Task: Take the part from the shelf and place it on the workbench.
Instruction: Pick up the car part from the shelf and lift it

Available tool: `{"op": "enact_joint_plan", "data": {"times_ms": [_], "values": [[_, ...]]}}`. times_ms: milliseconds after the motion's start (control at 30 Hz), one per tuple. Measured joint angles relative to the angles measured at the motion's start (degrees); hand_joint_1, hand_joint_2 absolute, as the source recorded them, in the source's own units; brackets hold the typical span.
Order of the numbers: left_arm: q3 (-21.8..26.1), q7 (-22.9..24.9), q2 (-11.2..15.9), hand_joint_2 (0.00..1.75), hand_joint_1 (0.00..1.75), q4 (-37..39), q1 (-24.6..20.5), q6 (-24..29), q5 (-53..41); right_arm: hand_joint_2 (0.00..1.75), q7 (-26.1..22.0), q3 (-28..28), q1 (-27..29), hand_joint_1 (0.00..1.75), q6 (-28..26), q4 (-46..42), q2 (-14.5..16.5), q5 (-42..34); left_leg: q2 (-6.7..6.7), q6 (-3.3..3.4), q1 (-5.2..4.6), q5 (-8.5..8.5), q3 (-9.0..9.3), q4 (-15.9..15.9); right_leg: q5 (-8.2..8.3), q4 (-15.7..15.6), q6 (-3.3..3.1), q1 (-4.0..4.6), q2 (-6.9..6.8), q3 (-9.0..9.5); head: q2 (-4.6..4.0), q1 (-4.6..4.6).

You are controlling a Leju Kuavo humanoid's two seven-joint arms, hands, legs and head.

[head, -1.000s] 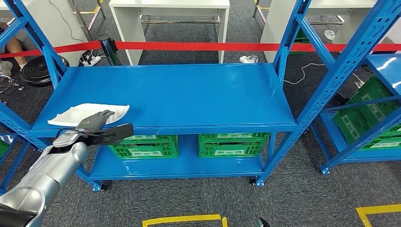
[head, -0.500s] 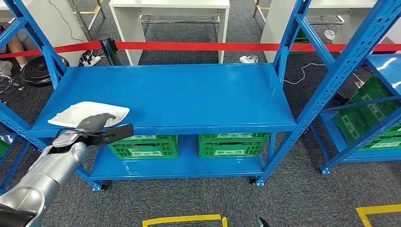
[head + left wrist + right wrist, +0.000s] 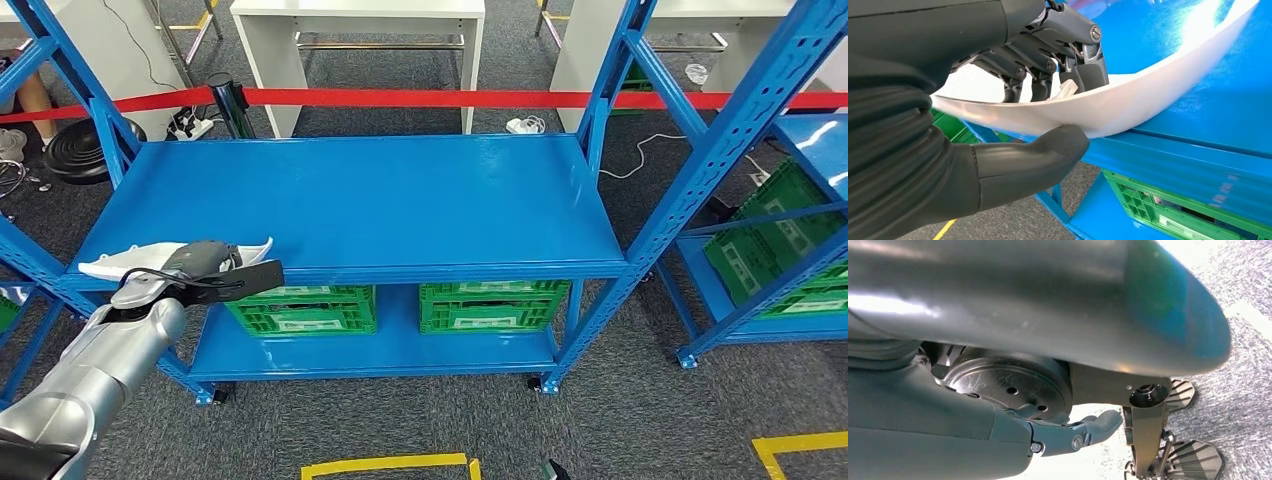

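Note:
The part (image 3: 108, 266) is a thin white curved panel at the front left edge of the blue shelf (image 3: 400, 200). My left hand (image 3: 200, 262) grips it, and the panel sits tilted with its far tip (image 3: 262, 245) raised off the shelf. In the left wrist view the thumb (image 3: 1048, 155) presses under the white part (image 3: 1128, 105) while the dark fingers (image 3: 1048, 65) lie on top. My right hand (image 3: 1083, 432) hangs low beside my body with a finger stretched out and nothing in it.
Two green crates (image 3: 300, 308) (image 3: 495, 305) stand on the lower shelf. A red barrier tape (image 3: 420, 98) runs behind the shelf, with white tables (image 3: 360, 10) beyond. Another blue rack (image 3: 800, 200) with green crates stands at the right. Yellow floor marks (image 3: 385, 463) lie near my feet.
The white part was lying flat on the shelf under my left hand. It has since been lifted, tilted and drawn towards the shelf's front left edge.

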Motion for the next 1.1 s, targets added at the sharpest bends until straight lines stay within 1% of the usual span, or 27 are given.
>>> {"op": "enact_joint_plan", "data": {"times_ms": [100, 200, 267, 400, 500, 567, 633, 667, 733, 867, 933, 1000, 1100], "values": [[-0.01, -2.05, -0.04, 1.75, 1.75, -0.03, 0.06, 2.76, -0.6, 0.0, 0.0, 0.0, 0.0, 0.0, -0.04, 0.0, 0.0, -0.07, 0.0, 0.0, 0.0, 0.0, 0.0, 0.0, 0.0, 0.0, 0.0, 0.0, 0.0, -0.01, 0.0, 0.0], [-0.05, -2.85, -0.33, 1.75, 1.75, -0.2, 0.14, 8.3, -3.02, 0.0, 0.01, 0.0, 0.0, 0.0, -0.25, 0.0, 0.0, -0.28, 0.0, 0.0, 0.0, 0.0, -0.01, 0.0, 0.0, 0.0, 0.0, 0.0, 0.0, -0.02, 0.01, 0.0], [-0.19, -2.69, -0.6, 1.75, 1.75, -0.39, 0.14, 13.29, -5.14, 0.0, 0.01, -0.01, 0.0, 0.0, -0.41, 0.0, 0.0, -0.41, 0.0, 0.0, 0.0, 0.0, -0.02, 0.0, 0.0, 0.0, 0.0, 0.0, 0.0, -0.02, 0.01, 0.0], [-0.35, -3.09, -1.62, 1.75, 1.75, -1.13, 0.16, 25.63, -7.27, 0.0, 0.01, -0.28, -0.01, 0.0, -0.73, 0.0, 0.0, -0.79, -0.01, 0.0, -0.01, 0.0, -0.04, 0.01, -0.01, 0.0, 0.0, -0.01, -0.01, -0.02, 0.0, 0.01], [-0.32, -4.39, -2.62, 1.75, 1.75, -1.97, 0.2, 31.88, -7.03, 0.0, 0.01, -0.66, -0.03, 0.0, -0.99, 0.0, 0.0, -0.87, -0.02, 0.0, -0.01, 0.0, -0.04, 0.01, 0.0, 0.0, 0.0, -0.02, -0.02, -0.02, 0.0, 0.01], [0.17, -6.97, -3.33, 1.75, 1.75, -3.09, 0.52, 36.4, -5.72, 0.0, 0.01, -0.89, -0.03, 0.0, -1.19, 0.0, 0.0, -0.86, -0.01, 0.0, -0.01, 0.0, -0.04, 0.01, 0.0, 0.0, 0.0, -0.02, -0.01, -0.03, 0.0, 0.0], [1.62, -11.25, -4.05, 1.75, 1.75, -5.84, 1.48, 41.0, -2.91, 0.0, 0.01, -1.0, -0.03, 0.0, -1.4, 0.0, 0.0, -0.78, -0.01, 0.01, -0.02, 0.0, -0.03, 0.01, 0.0, 0.0, 0.0, -0.03, -0.02, -0.02, 0.0, 0.0], [2.62, -13.39, -4.32, 1.75, 1.75, -7.98, 2.32, 42.06, -1.25, 0.0, 0.01, -1.03, -0.03, 0.0, -1.48, 0.0, 0.0, -0.7, -0.01, 0.01, -0.02, -0.01, -0.02, 0.01, 0.0, 0.0, 0.0, -0.03, -0.02, -0.01, 0.0, 0.0], [4.9, -17.5, -4.79, 1.75, 1.75, -14.22, 5.26, 41.57, 2.68, 0.0, 0.01, -1.07, -0.03, 0.0, -1.56, 0.0, 0.01, -0.35, 0.01, -0.01, -0.03, -0.03, 0.0, 0.0, -0.01, 0.0, 0.0, -0.04, 0.01, 0.0, 0.0, 0.01], [9.25, -24.66, -5.44, 1.75, 1.75, -32.83, 14.6, 38.35, 11.53, 0.0, 0.01, -1.07, 0.02, 0.0, -1.74, 0.0, 0.02, 0.75, 0.1, -0.05, -0.03, -0.08, 0.0, -0.02, -0.05, 0.0, -0.03, -0.05, 0.09, -0.06, 0.0, 0.0], [10.47, -26.34, -5.73, 1.75, 1.75, -41.7, 18.65, 37.45, 15.42, 0.0, 0.01, -1.07, 0.03, 0.0, -1.9, 0.0, 0.02, 1.24, 0.09, -0.05, -0.03, -0.12, -0.01, -0.03, -0.1, 0.0, -0.03, -0.04, 0.08, -0.06, -0.01, 0.0], [10.86, -26.82, -5.76, 1.75, 1.75, -49.66, 21.91, 36.68, 18.54, 0.0, 0.02, -1.07, 0.04, 0.0, -2.02, 0.0, 0.01, 1.72, 0.06, -0.05, -0.03, -0.15, -0.01, -0.05, -0.13, -0.01, -0.04, -0.04, 0.04, -0.04, 0.0, 0.0], [10.87, -26.99, -5.31, 1.75, 1.75, -58.54, 25.53, 35.7, 22.32, 0.0, 0.07, -1.07, 0.05, 0.0, -2.06, 0.0, 0.0, 2.55, 0.02, -0.02, -0.1, -0.2, -0.02, -0.03, -0.16, -0.03, -0.05, -0.11, -0.01, -0.02, 0.0, 0.0]]}}
